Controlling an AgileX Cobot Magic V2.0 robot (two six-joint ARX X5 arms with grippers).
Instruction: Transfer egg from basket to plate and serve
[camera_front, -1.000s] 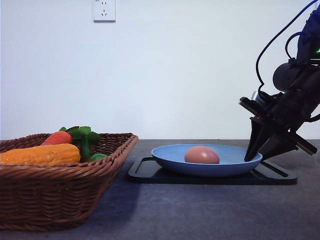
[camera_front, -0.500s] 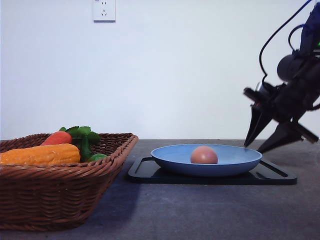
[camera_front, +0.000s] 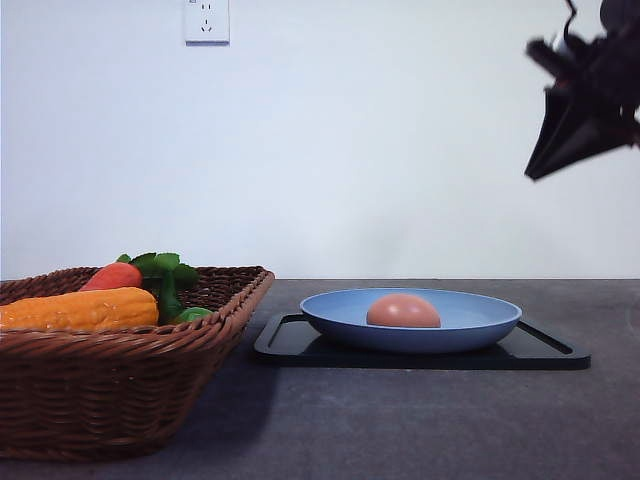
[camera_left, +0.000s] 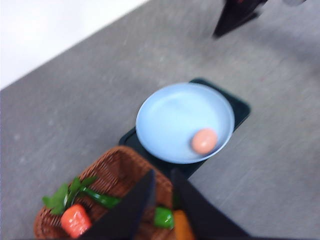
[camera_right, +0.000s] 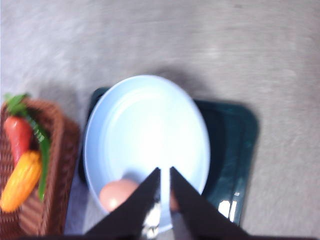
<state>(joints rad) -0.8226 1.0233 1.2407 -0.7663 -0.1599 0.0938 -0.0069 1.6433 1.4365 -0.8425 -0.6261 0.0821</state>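
The brownish-pink egg (camera_front: 403, 311) lies in the light blue plate (camera_front: 470, 322), a little left of its middle. The plate rests on a flat black tray (camera_front: 545, 352). The wicker basket (camera_front: 120, 390) stands at the left. My right gripper (camera_front: 532, 172) hangs high above the plate's right side, fingers together, holding nothing. Its wrist view looks down on the egg (camera_right: 117, 195), the plate (camera_right: 150, 125) and the gripper (camera_right: 164, 171). My left gripper (camera_left: 162, 172) hovers shut and empty over the basket (camera_left: 120, 165), with the egg (camera_left: 204, 141) and plate (camera_left: 175, 120) beyond.
In the basket lie a red-orange carrot (camera_front: 113, 276) with green leaves, a yellow corn cob (camera_front: 80, 308) and a green piece (camera_front: 197, 313). Dark grey tabletop (camera_front: 400, 420) runs in front of the tray. A white wall with a socket (camera_front: 207, 20) stands behind.
My right gripper has lifted from beside the plate's right rim to high above it, and its fingers have closed. The egg has shifted slightly in the plate.
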